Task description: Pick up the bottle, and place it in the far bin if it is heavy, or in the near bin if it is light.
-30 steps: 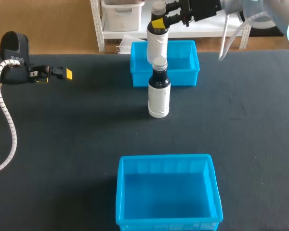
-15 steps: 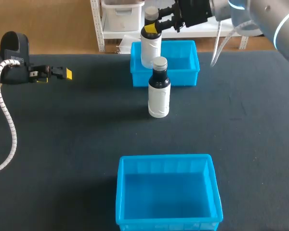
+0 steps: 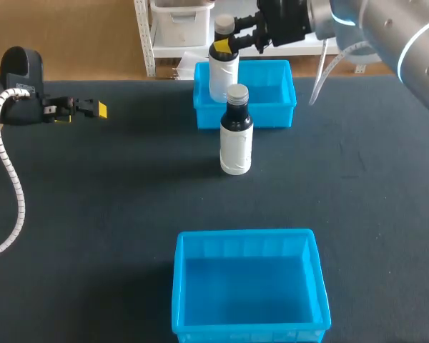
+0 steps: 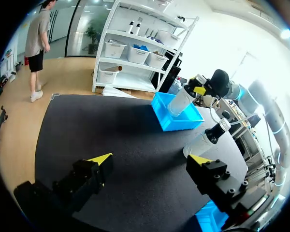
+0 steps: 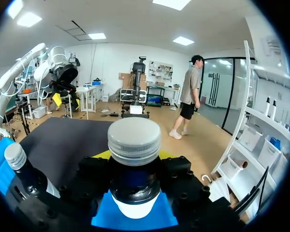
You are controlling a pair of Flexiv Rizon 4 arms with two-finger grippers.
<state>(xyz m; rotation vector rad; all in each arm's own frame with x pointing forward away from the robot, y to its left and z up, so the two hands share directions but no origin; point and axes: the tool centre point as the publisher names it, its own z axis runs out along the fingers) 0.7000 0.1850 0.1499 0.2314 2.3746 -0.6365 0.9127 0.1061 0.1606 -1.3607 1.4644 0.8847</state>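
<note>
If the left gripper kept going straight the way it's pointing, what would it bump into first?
Probably the far bin. The left gripper points across the table toward the bin's side wall. The standing bottle sits just off that line, though depth is hard to judge.

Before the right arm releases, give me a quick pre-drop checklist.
1. Grip: right end effector shut on the neck of the dark plastic bottle with white label and grey cap: ok.
2. Position: held bottle over the left part of the far blue plastic bin: ok.
3. Height of its base above the bin floor: cannot tell.
4. Clearance: second identical bottle upright on the black table, in front of the bin, apart from the held one: ok.
5. Other arm: left end effector open, at the table's left side, away from both bottles: ok.
6. Bottle heavy enough for the far bin: cannot tell.
</note>
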